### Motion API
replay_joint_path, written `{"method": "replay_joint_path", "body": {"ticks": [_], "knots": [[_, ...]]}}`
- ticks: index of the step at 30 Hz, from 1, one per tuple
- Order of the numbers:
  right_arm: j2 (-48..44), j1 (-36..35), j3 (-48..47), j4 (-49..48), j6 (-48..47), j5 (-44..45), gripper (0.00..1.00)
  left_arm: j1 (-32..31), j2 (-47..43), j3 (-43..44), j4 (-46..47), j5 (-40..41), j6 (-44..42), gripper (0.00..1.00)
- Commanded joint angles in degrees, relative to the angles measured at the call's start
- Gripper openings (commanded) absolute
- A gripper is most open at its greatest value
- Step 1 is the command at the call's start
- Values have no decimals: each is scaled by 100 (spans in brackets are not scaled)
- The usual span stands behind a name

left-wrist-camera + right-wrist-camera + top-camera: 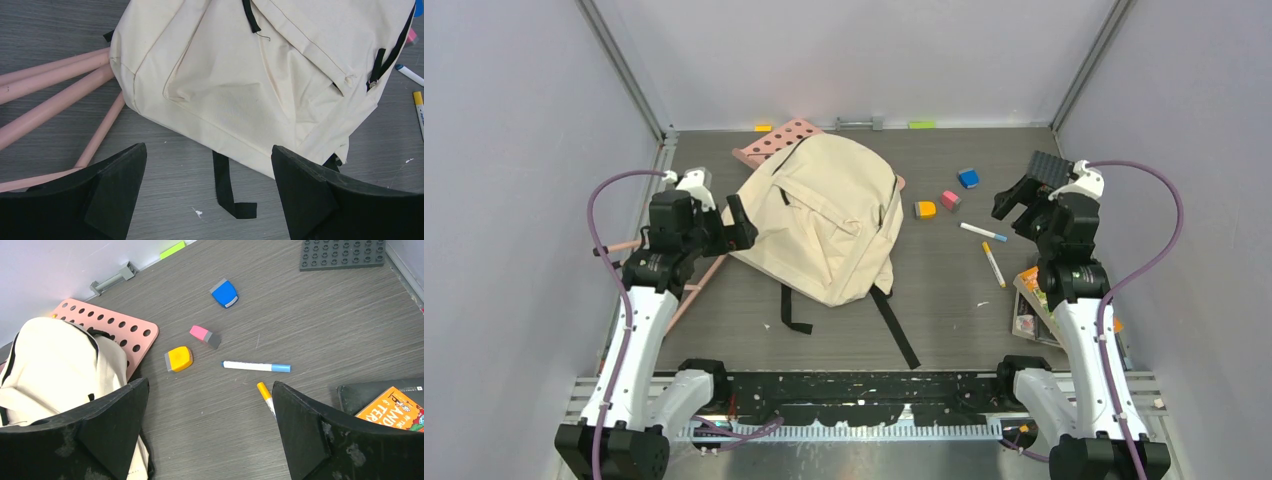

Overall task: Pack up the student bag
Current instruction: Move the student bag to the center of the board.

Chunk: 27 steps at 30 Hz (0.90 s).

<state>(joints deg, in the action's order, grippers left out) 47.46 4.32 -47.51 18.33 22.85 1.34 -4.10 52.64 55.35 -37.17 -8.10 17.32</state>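
Note:
The cream student bag [829,215] lies flat and zipped on the table, black straps trailing toward me; it also shows in the left wrist view [260,75] and the right wrist view [55,365]. My left gripper [732,228] is open and empty, hovering at the bag's left edge. My right gripper [1022,205] is open and empty above the table's right side. Below it lie a blue-capped marker [256,366], a yellow-capped marker [265,395], a yellow eraser [179,359], a pink eraser [205,336] and a blue eraser [224,293].
A pink perforated board [774,142] with pink legs [55,95] lies under the bag. Books [1036,300] are stacked at the right edge. A dark studded baseplate [342,252] lies at the far right. Grey walls enclose the table on three sides.

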Motion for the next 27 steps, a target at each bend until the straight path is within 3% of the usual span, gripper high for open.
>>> {"method": "replay_joint_path", "body": {"ticks": [1, 6, 11, 21, 24, 27], "knots": [[-125, 17, 16, -143, 90, -48, 100, 28, 3, 248, -80, -16, -96, 98], [-182, 21, 203, -443, 470, -251, 100, 19, 44, 237, -103, 28, -21, 98], [27, 17, 105, -422, 564, -747, 100, -21, 400, 422, -247, -467, -92, 99], [446, -8, -14, -516, 579, -2127, 100, -1423, 1652, 2181, -403, -508, -210, 98], [956, -167, -176, -451, 624, -2523, 100, -1567, 2115, 2657, -459, -1095, -178, 99], [1346, -787, -385, -326, 520, -2537, 97, -1574, 2281, 2566, -337, -1481, -118, 99]]}}
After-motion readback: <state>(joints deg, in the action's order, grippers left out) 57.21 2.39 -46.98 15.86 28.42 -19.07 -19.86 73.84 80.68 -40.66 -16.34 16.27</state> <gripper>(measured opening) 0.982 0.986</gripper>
